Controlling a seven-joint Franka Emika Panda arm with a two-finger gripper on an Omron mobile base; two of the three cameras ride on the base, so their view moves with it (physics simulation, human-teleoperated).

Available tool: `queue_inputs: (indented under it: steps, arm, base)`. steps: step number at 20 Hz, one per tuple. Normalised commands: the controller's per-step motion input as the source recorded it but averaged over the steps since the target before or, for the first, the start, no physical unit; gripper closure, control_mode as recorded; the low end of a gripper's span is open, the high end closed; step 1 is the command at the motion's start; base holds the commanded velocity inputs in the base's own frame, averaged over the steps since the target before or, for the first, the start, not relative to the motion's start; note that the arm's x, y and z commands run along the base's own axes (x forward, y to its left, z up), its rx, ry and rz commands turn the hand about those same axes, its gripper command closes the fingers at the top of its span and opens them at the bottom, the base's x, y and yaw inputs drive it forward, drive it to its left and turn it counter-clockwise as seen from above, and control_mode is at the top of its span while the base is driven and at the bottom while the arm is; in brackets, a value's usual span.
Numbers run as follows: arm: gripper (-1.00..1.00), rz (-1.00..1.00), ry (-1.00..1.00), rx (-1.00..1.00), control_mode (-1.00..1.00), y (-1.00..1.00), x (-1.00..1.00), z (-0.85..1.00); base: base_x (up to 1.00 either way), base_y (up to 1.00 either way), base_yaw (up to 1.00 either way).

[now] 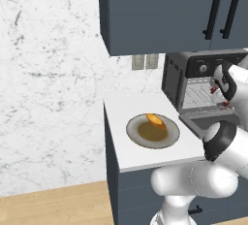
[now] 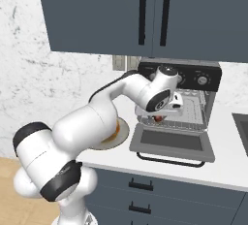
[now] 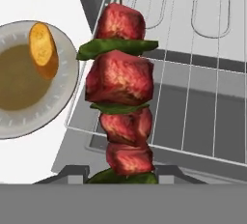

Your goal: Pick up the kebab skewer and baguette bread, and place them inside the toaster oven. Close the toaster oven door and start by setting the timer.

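My gripper (image 3: 128, 174) is shut on the kebab skewer (image 3: 120, 80), a stick of red meat chunks with green slices between them. It hangs just in front of the wire rack (image 3: 207, 68) of the toaster oven (image 1: 174, 81). The toaster oven door (image 2: 172, 142) lies folded down flat, open, below the gripper (image 2: 163, 112). Part of the skewer (image 2: 158, 118) shows red under the hand at the oven mouth. The baguette bread (image 1: 156, 120), golden-orange, rests on the far rim of a round grey plate (image 1: 140, 139) left of the oven. In the hand view the baguette (image 3: 43, 49) lies at the upper left.
Blue-grey wall cabinets (image 1: 160, 10) hang right above the oven. The white counter (image 1: 121, 146) ends in a front edge below the plate (image 3: 67, 90). Drawers (image 2: 145, 190) sit under the counter. A sink corner (image 2: 242, 132) shows at the far right.
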Motion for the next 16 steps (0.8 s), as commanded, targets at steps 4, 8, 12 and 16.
queue_inputs:
  steps: [4,8,12,16]
  arm:
    - [1.0,0.0,-0.03,0.02,-1.0,0.06,0.16,-0.19]
    - [1.0,0.0,-0.02,0.0,-1.0,0.01,0.23,-0.36]
    - [1.0,0.0,-0.03,0.0,-1.0,0.1,0.34,-0.29]
    - [1.0,0.0,-0.02,0.0,-1.0,0.03,0.45,-0.06]
  base:
    - [0.0,0.0,0.0]
    - [0.0,0.0,0.0]
    - [0.0,0.0,0.0]
    - [0.0,0.0,0.0]
